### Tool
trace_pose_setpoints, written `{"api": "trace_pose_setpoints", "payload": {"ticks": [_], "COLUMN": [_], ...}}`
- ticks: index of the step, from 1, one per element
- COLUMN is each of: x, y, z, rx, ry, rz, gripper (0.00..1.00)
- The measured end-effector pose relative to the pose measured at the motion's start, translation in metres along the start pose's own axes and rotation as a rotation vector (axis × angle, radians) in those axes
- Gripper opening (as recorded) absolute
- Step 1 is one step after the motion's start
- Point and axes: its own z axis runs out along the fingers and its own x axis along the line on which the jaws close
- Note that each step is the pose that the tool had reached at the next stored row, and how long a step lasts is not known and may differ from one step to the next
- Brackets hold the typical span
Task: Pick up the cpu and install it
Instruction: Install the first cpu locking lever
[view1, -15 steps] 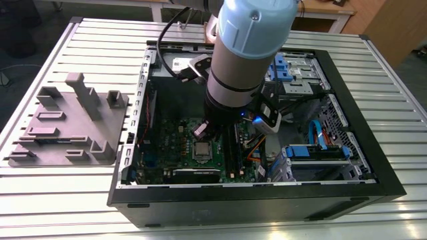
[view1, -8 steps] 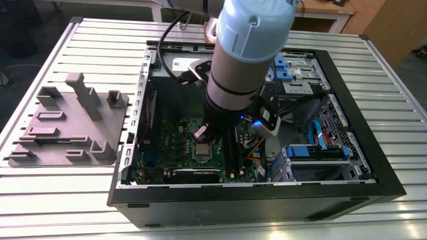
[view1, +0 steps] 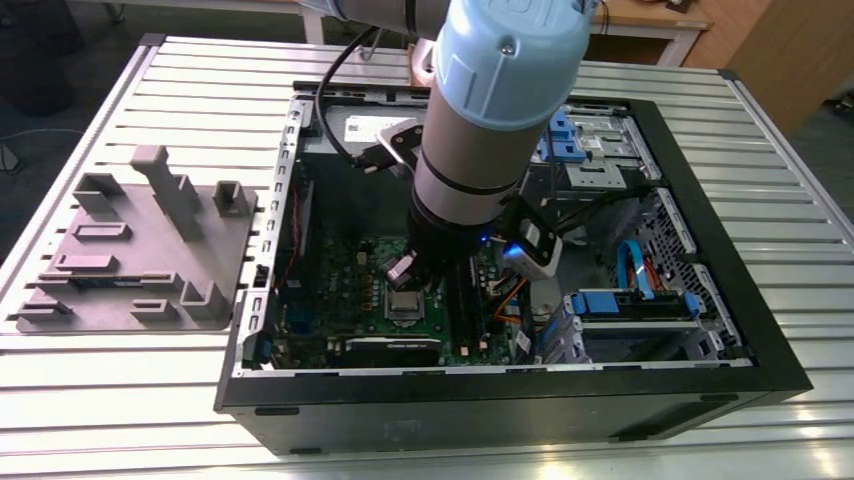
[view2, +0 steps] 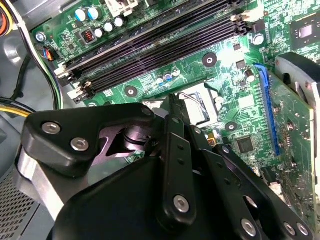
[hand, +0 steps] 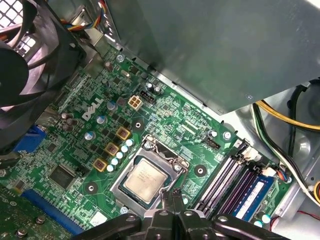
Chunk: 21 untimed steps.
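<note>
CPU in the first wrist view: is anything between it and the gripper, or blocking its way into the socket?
Nothing visible. The cpu already lies inside the socket frame on the green board, its metal top uncovered, with the gripper close by its edge.

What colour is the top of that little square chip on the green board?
Pale silver-grey metal; the cpu shows best in the first wrist view.

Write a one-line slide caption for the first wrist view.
The cpu sits in its socket on the green board, gripper close by.
</note>
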Motion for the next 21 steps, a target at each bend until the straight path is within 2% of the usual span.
{"api": "trace_pose_setpoints", "payload": {"ticks": [9,21], "x": [0.0003,0.0021], "y": [-0.0006,-0.0047], "z": [0.0017,0.0049], "rx": [0.0,0.0018], "ry": [-0.0001,0.0011], "rz": [0.0,0.0], "gripper": [0.1,0.1]}}
